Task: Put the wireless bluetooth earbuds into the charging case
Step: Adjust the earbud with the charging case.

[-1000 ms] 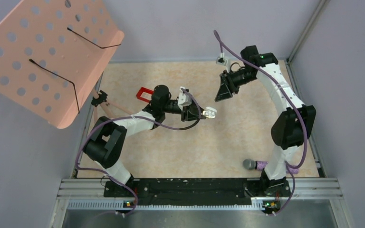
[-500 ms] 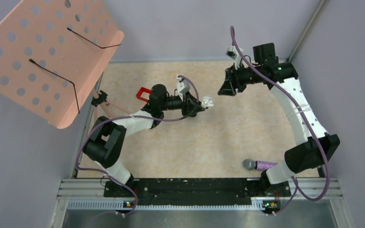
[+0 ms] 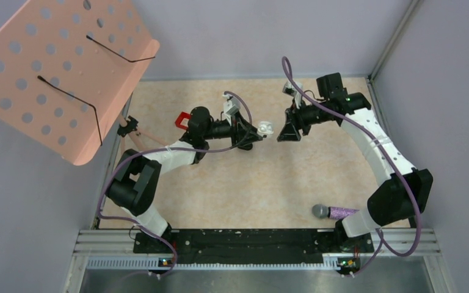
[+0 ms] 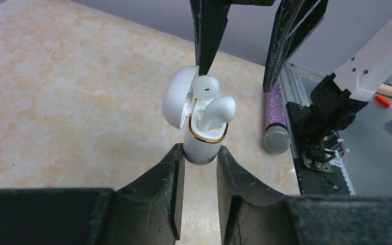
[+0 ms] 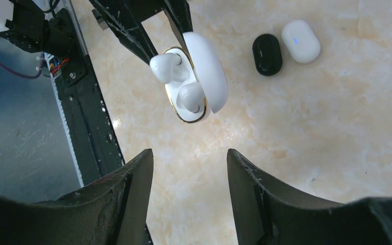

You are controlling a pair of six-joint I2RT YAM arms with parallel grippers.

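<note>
Open white charging case [image 4: 202, 138] with two white wireless bluetooth earbuds [image 4: 219, 108] inside, pinched in the left gripper [image 4: 200, 153] above the tabletop [image 3: 281, 177].

Base of the case hidden between the left fingers, clamped on both sides. Bud stems sunk partly out of sight in their wells, the rounded heads and a bit of stem showing. Gold band around the case mouth, lid hinged back. Right gripper [image 5: 189, 155] spread wide and holding nothing, facing the case; one dark fingertip close over the upper bud, contact impossible to judge. Down on the marbled surface, a closed black pebble case [image 5: 267, 54] just beside a closed white pebble case [image 5: 300, 41] with a tiny blue light. Purple glitter microphone [image 3: 333, 212] lying near the right arm's base. From the top camera, the held case only a small white speck.
</note>
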